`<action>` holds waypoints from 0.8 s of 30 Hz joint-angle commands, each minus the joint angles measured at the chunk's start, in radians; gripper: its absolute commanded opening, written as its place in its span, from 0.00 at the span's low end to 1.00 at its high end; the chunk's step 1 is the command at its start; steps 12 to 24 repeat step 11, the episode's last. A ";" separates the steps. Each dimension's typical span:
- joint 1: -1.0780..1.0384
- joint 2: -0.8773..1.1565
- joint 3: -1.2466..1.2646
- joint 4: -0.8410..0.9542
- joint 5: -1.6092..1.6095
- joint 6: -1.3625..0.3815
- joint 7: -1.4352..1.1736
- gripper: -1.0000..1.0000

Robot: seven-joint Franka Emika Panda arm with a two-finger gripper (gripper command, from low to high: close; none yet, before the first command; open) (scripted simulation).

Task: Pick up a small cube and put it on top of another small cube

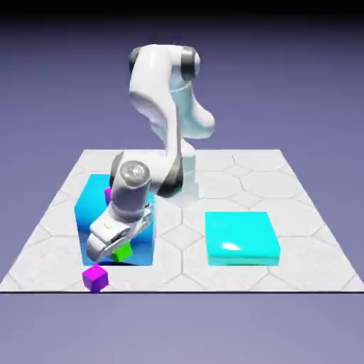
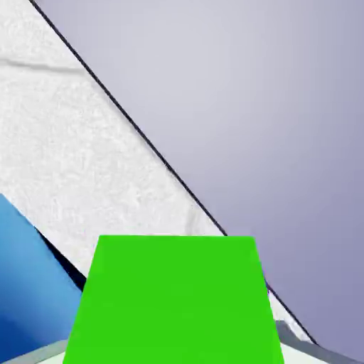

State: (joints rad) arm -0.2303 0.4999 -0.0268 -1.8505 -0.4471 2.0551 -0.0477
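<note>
Lime-green cube [image 1: 123,251] is clamped in the hand [image 1: 110,240], between its two fingers, in front of the tall blue block [image 1: 93,207] in the exterior view. One magenta cube [image 1: 95,278] sits nearer the camera than the blue block; another [image 1: 109,195] shows against that block, partly hidden by the arm. A flat cyan block [image 1: 242,236] lies right of the blue block on the tabletop [image 1: 181,249].

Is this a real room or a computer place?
Probably a computer-made robot world: a white robot arm bends over a tiled table, with plain bright blocks and only blank violet behind.
</note>
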 commanded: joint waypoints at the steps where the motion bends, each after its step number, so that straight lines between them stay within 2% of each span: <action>1: 0.023 0.022 -0.036 0.018 -0.019 -0.016 0.020 0.00; 4: 0.053 0.051 -0.086 0.042 -0.043 -0.039 0.045 0.00; 8: 0.025 0.138 -0.106 -0.001 -0.075 0.094 0.078 0.00; 9: 0.025 0.138 -0.106 -0.001 -0.075 0.094 0.078 1.00; 11: 0.034 0.110 -0.099 0.013 -0.064 0.051 0.067 1.00; 24: 0.034 0.110 -0.099 0.013 -0.064 0.051 0.067 1.00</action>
